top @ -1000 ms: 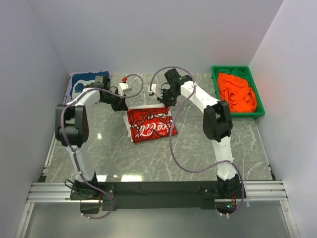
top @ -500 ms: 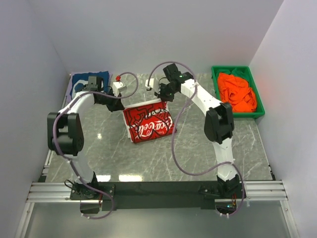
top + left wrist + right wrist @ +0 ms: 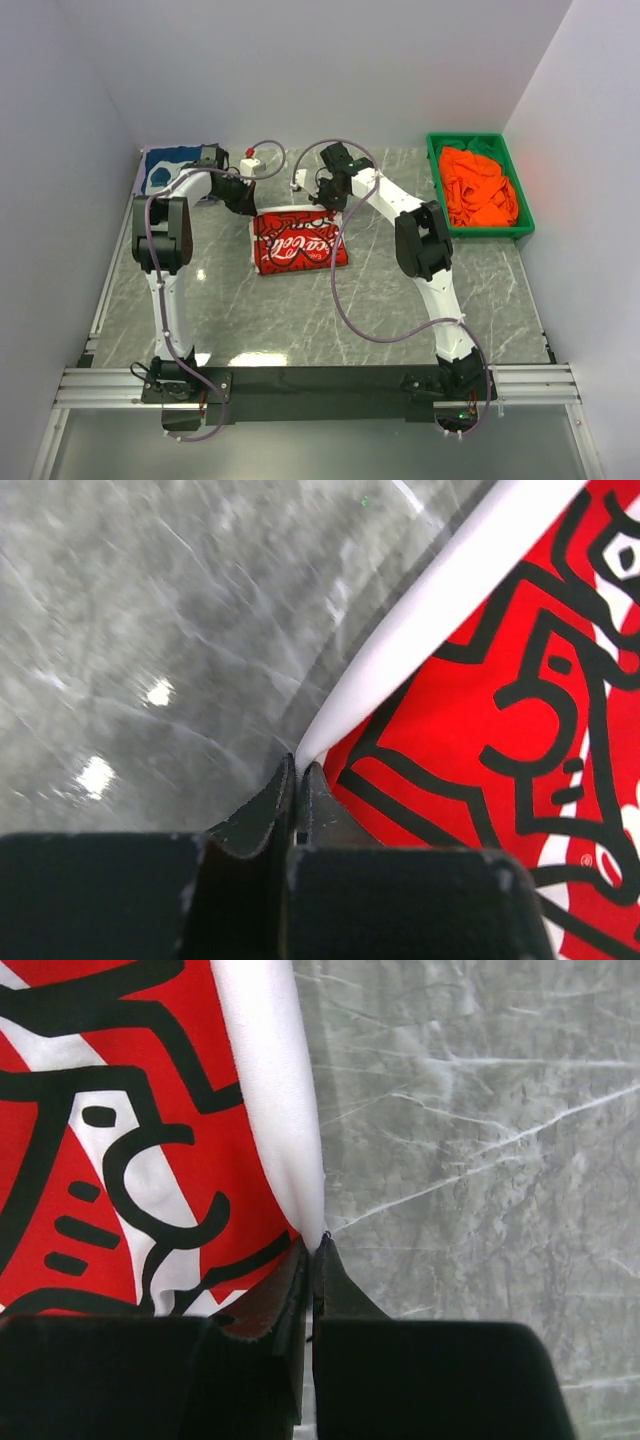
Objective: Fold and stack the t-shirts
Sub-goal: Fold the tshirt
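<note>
Your red t-shirt (image 3: 300, 240) lay on the gray table (image 3: 300, 320). It was folded into a small block with its white print facing up. You held it at its far edge with both arms. Your left fingers (image 3: 246, 206) sat at the far left corner of the red t-shirt. Your right fingers (image 3: 335, 203) sat at its far right corner.

In the left wrist view, your left fingers (image 3: 284, 798) were pressed together. They pinched the tip of the shirt's white edge (image 3: 430, 600). Red cloth with black lines lay just to the right of that edge. In the right wrist view, your right fingers (image 3: 298, 1272) were pressed together too. They pinched the corner where the white edge met the red cloth. I could not tell if the pinched corners were lifted off the table or resting on it.

A navy t-shirt (image 3: 168, 165) lay to the left of the red t-shirt and farther back, well apart from it. A green bin (image 3: 465, 137) stood to the right of the red t-shirt, also farther back and well apart. An orange t-shirt (image 3: 480, 188) lay bunched up inside that bin.
</note>
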Robot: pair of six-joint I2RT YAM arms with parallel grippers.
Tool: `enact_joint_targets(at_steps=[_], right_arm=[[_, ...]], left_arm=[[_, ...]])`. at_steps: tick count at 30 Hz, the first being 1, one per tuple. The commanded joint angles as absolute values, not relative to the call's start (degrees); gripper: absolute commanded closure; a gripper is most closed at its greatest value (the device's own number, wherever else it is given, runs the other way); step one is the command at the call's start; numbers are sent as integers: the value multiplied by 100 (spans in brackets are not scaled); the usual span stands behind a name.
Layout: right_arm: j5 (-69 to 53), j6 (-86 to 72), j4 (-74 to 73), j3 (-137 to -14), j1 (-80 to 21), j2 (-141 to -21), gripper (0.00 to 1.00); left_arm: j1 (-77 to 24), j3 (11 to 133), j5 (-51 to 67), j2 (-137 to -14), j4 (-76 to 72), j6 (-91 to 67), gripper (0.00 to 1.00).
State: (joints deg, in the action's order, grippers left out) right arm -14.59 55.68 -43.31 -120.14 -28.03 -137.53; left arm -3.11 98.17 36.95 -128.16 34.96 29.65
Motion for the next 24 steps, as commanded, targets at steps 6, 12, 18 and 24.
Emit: enact_joint_targets(at_steps=[6,12,18,24], right_arm=[[-809,4659,-3938,-11778,-2689,-13184,99],[113,4281,-3577,-11995,-2637,-13157,64],[-1092,2999,-4613,-12604,-2382,-12667,59],[-3349,1424,-4931,-11796,-2382,-12234,62]], left_arm=[[-264,10231,3349,-12771,3306,2690,96],[-185,10063,3032,-12490,2997,1980,74],[255,9204,4068,-11208,2347,634,69],[159,7753,5184,-10503,1671,-1194,61]])
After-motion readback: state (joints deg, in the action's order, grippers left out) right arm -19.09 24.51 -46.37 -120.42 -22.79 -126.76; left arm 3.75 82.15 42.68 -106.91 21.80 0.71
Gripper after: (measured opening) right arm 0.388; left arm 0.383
